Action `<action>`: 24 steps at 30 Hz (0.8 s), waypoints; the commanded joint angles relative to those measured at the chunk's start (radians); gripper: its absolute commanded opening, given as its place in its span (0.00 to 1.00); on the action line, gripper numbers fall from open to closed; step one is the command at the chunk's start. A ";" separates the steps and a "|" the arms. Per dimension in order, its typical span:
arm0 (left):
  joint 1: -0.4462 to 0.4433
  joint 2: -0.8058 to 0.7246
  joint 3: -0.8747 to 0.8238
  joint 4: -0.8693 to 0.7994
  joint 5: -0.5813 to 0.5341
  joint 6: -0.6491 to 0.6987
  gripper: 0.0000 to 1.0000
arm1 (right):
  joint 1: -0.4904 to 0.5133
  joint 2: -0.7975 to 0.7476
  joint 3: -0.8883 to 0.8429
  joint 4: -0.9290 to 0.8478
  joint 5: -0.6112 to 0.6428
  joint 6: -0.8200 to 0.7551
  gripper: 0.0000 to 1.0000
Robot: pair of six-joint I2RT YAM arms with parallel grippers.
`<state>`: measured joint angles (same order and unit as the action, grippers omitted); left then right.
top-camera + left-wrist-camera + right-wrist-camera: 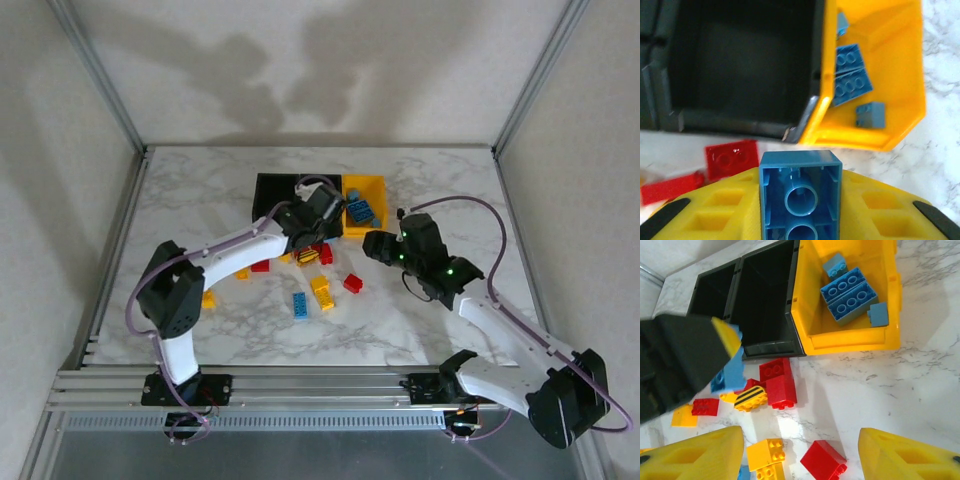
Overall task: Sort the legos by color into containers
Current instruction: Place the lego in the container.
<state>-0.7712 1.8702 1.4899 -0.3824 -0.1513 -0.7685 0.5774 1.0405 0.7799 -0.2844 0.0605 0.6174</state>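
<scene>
The left hand (pixel 800 212) is clenched on a blue lego (pixel 800 175), at 7 o'clock of the yellow container (pixel 905 85), which holds other blue legos (pixel 850 75). The right hand (pixel 800 455) hangs released above loose legos (pixel 780 385) on the surface (pixel 900 390).

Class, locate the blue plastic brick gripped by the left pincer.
In the left wrist view, the blue studded plastic brick is clamped in the left pincer, underside toward camera, just short of the junction between the black plastic bin and yellow plastic bin.

Glossy plastic legos (pixel 780 387); smooth plastic containers (pixel 850 342); table (pixel 200 190) perhaps polished marble-patterned laminate.
</scene>
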 commanded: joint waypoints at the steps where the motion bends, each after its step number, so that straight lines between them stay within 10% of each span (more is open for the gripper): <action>1: -0.006 0.100 0.126 -0.053 -0.015 0.065 0.35 | -0.011 -0.040 -0.032 -0.036 0.035 0.014 0.62; 24: 0.005 0.546 0.625 -0.013 -0.025 0.189 0.36 | -0.056 -0.182 -0.069 -0.125 0.106 0.040 0.63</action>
<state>-0.7708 2.3932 2.0613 -0.3866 -0.1581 -0.6151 0.5301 0.8776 0.7193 -0.3851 0.1371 0.6441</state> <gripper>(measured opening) 0.363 0.626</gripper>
